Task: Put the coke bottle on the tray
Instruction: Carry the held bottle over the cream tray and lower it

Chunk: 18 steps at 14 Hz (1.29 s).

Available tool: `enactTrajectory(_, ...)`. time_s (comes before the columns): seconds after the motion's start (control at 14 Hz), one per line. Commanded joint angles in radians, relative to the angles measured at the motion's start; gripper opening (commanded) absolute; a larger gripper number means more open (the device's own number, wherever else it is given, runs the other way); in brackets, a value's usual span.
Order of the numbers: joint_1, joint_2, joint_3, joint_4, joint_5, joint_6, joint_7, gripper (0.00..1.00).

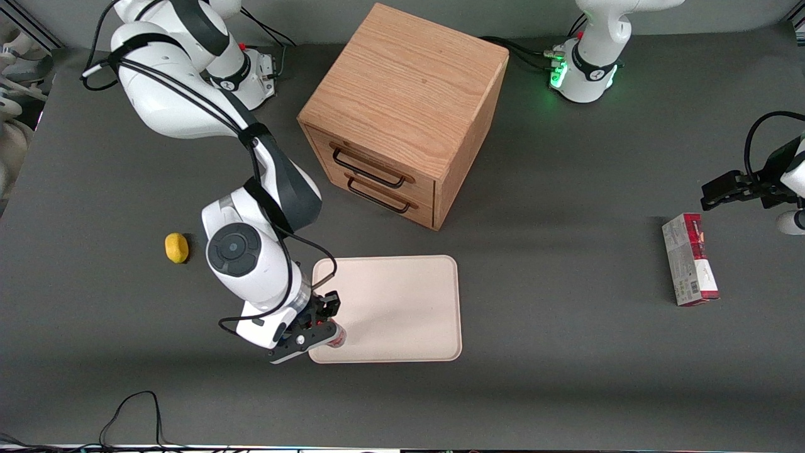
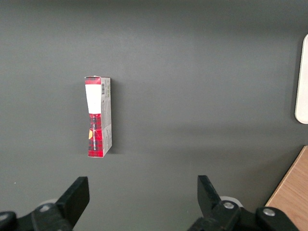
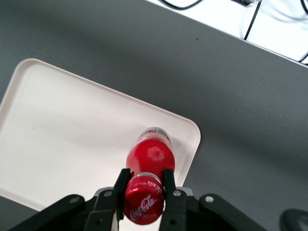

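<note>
The tool (image 3: 145, 185) is clamped on the bottle (image 3: 149, 159) at the neck just under the red cap, over the tray (image 1: 402, 302) corner nearest the working arm. Small, light, rigid, smooth plastic: likely tippy, best held at the neck.

A red-and-grey carton (image 2: 98, 117) lies flat on the dark grey table (image 2: 192, 72), its long side running up and down the frame, with a white panel and a barcode at one end. Well apart from it, a strip of the cream tray's (image 2: 302, 79) rounded rim pokes in at the frame's edge. Below that strip, a corner of the oak cabinet (image 2: 293, 192) shows. The right arm's gripper is out of sight here.
</note>
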Motion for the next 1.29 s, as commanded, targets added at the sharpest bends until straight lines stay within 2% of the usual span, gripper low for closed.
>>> enactTrajectory(0.0,-0.004,0.012,0.01,-0.006,-0.042,0.038,0.015,0.21)
enactTrajectory(0.36,-0.01,0.046,0.007,-0.011,-0.042,0.081,0.026,0.3)
enactTrajectory(0.43,-0.01,0.046,0.005,-0.012,-0.042,0.081,0.026,0.35)
enactTrajectory(0.5,-0.01,0.046,0.005,-0.011,-0.042,0.081,0.029,0.73)
enactTrajectory(0.57,-0.01,0.044,0.005,-0.012,-0.042,0.083,0.046,1.0)
enactTrajectory(0.93,-0.018,0.025,0.005,-0.037,-0.036,0.083,0.086,1.0)
enactTrajectory(1.21,-0.05,-0.086,0.01,-0.075,-0.004,0.006,0.076,1.0)
